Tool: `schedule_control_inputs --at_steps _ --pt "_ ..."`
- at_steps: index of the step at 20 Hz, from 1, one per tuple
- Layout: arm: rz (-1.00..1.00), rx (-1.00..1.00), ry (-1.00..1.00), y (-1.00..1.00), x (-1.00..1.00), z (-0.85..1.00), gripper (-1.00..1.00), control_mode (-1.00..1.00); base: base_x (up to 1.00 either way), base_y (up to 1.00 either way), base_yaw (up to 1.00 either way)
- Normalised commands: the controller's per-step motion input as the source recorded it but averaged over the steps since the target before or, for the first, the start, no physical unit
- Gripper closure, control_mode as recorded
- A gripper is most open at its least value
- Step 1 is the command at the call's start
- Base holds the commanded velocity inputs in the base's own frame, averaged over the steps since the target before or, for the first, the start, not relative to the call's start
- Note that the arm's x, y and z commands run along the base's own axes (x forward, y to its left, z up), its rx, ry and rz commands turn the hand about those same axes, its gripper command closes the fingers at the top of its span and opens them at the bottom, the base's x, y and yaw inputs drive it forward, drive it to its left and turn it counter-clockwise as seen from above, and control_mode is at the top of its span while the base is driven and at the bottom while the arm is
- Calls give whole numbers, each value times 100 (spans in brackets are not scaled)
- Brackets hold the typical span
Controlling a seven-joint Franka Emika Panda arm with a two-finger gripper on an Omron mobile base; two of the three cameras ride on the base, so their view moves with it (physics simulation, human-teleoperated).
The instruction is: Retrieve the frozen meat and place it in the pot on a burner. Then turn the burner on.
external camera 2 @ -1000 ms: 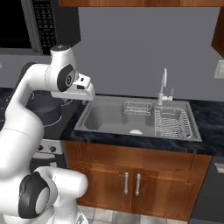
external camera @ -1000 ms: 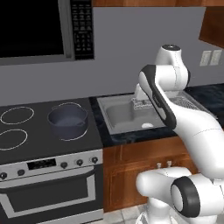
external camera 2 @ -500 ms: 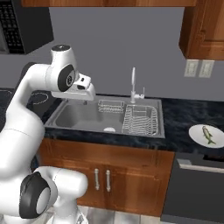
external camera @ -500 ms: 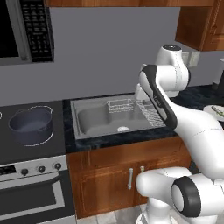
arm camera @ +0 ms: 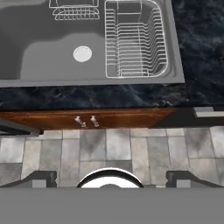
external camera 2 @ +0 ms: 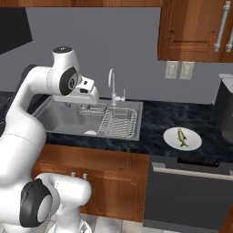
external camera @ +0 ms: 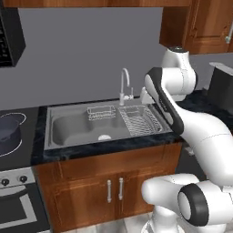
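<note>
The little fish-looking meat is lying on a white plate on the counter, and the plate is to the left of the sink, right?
Almost. The frozen meat does lie on the white plate on the dark counter, but the plate is to the right of the sink, past the wire rack. The right base view shows it.

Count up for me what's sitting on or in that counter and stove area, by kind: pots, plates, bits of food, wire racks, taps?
Pot: 1
White plate: 1
Frozen meat, lying on the plate: 1
Wire racks in the sink, a large dish rack and a small basket: 2
Faucet: 1
Total: 6
</note>
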Motion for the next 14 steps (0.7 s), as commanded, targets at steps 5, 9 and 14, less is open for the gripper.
schedule_control_inputs --at_steps 5,9,14 --pt "0 0 0 0 0 0 -100 100 16 -71 4" --pt "0 0 0 0 0 0 -100 100 19 -72 4" --pt "0 0 0 0 0 0 -100 100 16 -70 4"
